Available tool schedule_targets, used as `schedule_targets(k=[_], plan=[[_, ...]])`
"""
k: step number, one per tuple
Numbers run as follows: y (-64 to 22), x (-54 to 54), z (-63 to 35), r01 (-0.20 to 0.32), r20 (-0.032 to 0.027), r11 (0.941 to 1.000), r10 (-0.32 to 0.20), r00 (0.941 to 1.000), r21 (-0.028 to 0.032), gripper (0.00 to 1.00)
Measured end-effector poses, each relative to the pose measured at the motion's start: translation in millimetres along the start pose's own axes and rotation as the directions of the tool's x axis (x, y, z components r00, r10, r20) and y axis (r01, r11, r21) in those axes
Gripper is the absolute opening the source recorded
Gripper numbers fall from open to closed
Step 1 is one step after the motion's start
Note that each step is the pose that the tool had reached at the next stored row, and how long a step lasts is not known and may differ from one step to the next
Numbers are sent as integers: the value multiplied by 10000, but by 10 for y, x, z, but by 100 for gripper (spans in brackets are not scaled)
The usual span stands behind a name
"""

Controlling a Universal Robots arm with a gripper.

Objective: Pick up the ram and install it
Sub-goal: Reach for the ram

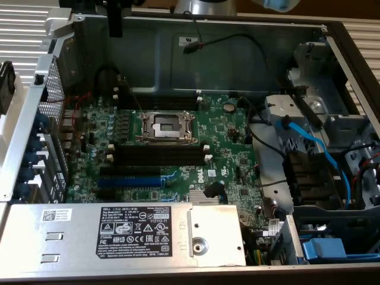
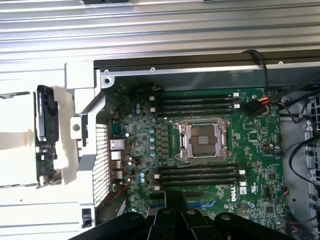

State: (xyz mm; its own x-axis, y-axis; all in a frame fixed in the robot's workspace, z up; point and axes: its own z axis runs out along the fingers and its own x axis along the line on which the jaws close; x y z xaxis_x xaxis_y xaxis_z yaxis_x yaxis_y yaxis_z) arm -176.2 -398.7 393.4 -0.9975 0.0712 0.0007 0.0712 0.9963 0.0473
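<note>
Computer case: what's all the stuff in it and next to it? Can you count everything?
computer case: one, grey metal, open on top
motherboard: one, green, inside the case
processor socket: one, silver and black, middle of the motherboard
memory slots: two groups, black with white clips, either side of the socket
expansion slots: several, one blue and the others black, beside one slot group
power supply: one, silver with a label, along the case's edge
cables: several, blue and black, exterior view's right
ram: one, dark, outside the case on a white stand
tool: one, black, shut, over the motherboard, away from the ram
</note>
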Motion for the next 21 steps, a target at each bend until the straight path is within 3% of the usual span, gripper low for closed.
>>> schedule_targets(k=[21], plan=[[-70, 955, -5, -3, -53, 10000, 3, 10000, 0, 10]])
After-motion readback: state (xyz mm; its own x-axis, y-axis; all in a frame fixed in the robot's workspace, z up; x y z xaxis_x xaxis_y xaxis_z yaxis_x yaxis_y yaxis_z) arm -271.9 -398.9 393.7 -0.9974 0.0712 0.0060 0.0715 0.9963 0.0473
